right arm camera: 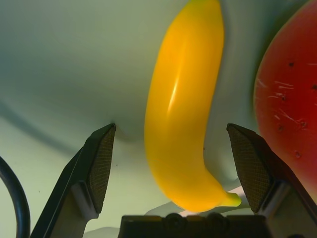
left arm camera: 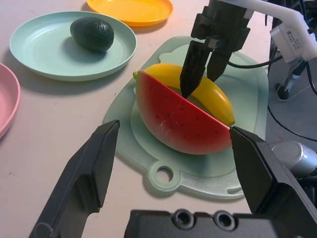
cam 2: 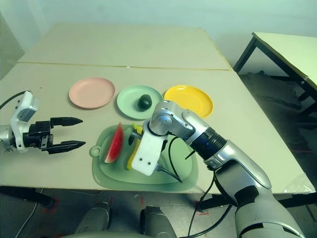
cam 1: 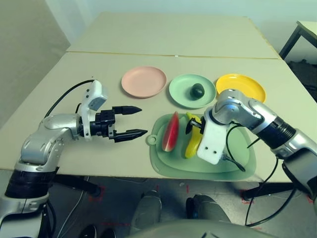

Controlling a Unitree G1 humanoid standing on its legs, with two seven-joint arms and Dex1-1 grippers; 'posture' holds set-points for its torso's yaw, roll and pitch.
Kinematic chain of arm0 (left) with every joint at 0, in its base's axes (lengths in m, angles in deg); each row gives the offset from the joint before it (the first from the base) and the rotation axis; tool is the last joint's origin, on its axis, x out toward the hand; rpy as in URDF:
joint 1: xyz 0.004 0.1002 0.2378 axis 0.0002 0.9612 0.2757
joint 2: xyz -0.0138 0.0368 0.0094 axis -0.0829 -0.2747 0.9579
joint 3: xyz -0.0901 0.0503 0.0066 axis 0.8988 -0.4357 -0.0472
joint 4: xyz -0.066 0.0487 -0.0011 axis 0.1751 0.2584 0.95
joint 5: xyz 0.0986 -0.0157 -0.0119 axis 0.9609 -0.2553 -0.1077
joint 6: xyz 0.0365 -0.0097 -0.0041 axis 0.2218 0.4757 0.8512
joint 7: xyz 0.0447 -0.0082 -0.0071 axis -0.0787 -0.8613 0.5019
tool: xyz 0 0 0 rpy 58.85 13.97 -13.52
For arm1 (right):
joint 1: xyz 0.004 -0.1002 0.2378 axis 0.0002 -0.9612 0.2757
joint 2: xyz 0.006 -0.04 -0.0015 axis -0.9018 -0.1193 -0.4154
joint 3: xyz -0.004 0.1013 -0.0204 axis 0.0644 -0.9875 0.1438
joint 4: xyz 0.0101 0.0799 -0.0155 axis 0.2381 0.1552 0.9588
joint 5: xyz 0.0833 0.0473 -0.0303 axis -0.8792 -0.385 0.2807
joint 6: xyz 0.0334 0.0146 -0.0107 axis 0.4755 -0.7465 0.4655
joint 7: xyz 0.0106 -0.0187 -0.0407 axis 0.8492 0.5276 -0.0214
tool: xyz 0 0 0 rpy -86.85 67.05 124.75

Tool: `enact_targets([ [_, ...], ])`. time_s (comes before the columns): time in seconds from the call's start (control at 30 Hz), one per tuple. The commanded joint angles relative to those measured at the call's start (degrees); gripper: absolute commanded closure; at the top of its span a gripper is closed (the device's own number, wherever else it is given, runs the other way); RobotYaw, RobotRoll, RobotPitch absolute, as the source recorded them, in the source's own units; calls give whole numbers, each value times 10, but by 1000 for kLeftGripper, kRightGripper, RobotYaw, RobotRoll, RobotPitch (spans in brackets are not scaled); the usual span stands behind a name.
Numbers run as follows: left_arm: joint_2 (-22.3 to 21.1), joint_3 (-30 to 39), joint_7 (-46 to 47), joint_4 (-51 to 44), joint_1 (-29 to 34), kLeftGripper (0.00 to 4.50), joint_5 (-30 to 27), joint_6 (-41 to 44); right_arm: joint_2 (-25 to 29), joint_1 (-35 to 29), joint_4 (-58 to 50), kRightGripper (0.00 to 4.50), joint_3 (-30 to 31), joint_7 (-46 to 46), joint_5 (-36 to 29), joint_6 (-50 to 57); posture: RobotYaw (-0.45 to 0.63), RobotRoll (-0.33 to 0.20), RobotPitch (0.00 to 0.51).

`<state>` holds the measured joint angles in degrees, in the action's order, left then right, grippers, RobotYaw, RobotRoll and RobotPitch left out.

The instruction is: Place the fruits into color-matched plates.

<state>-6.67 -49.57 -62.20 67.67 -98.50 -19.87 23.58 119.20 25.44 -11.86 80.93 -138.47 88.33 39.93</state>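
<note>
The yellow banana [right arm camera: 181, 109] is set on the pale green cutting mat [cam 1: 228, 161], just beside the red watermelon wedge [cam 1: 171, 133]. Its long side runs from near the robot toward the plates, with the stem end pointed away from the robot. That end is bent a little toward the watermelon wedge.

The right gripper [right arm camera: 171, 126] is held over the banana with its fingers open, one on each side. Nothing is gripped. The left gripper [cam 1: 144, 120] is held open and empty, to the left of the mat, and its fingers are pointed toward the mat.

The watermelon wedge is also laid the long way, almost in line with the banana. The dark green avocado [cam 1: 197, 90] is seen lying on the mint green plate [cam 1: 181, 99]. The salmon pink plate [cam 1: 143, 82] and the bright yellow plate [cam 1: 242, 84] are both left bare.
</note>
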Motion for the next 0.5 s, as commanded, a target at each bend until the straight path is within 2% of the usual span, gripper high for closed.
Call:
enact_targets([
  [0.03,1,6,2,-2,2,0,-3,-1,31,-12,0,642,12,-31,2,-1,150,0,117],
  [0.23,11,-5,1,10,-10,0,3,-11,42,-16,-4,2813,2,-40,-4,7,130,0,110],
  [0.5,23,-9,5,38,-28,0,17,-26,40,11,17,2828,-25,-37,-23,39,110,0,100],
])
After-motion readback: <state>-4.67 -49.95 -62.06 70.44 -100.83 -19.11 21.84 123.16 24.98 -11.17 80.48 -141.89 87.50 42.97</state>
